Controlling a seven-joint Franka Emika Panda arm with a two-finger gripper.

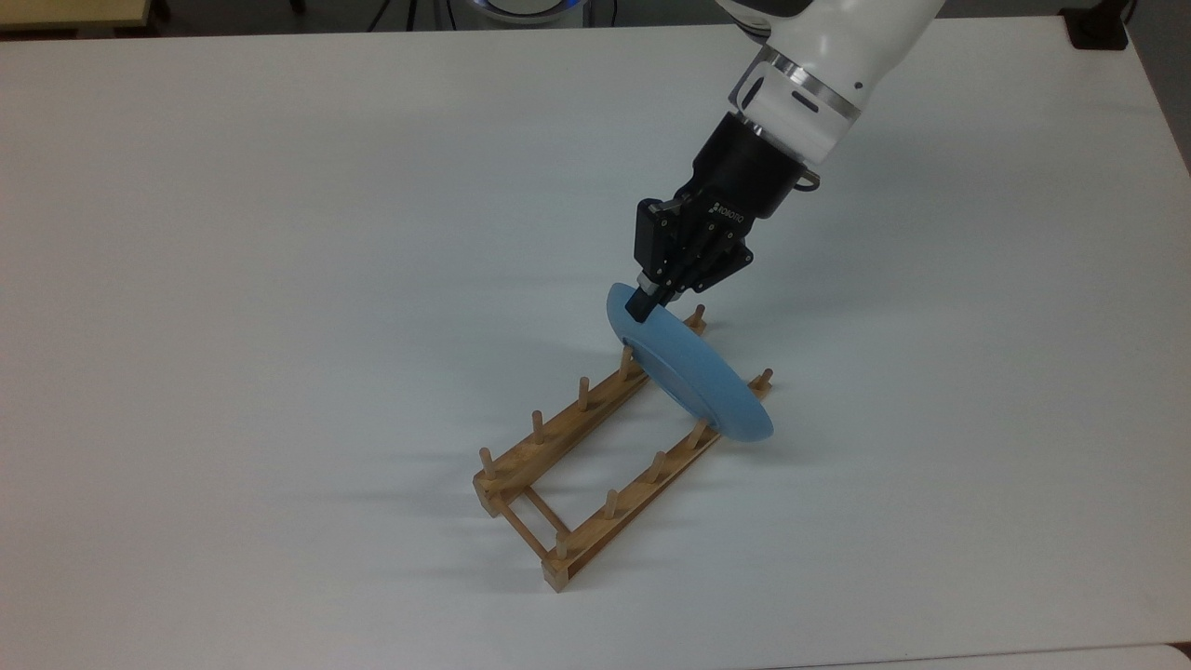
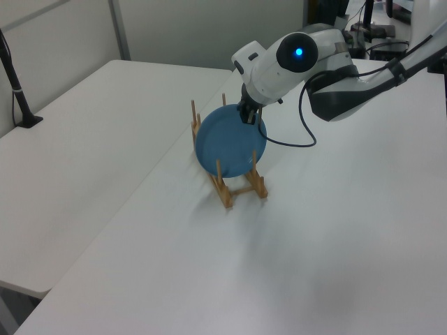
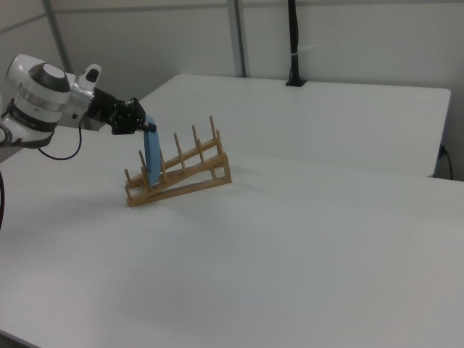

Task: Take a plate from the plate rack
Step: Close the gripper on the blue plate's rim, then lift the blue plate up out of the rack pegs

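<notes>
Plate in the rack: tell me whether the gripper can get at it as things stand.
Yes, it seems so: the gripper is already shut on the plate's upper rim, nothing blocks it, though the plate rack tilts with one end raised.

Pretty even, bright overhead light here. Soft faint shadows under the plate rack (image 1: 595,447). No glare, everything's sharp.

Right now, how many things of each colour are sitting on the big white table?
Blue: 1, the plate, gripped at its upper rim by the gripper
Light brown: 1, the wooden plate rack
Total: 2
</notes>
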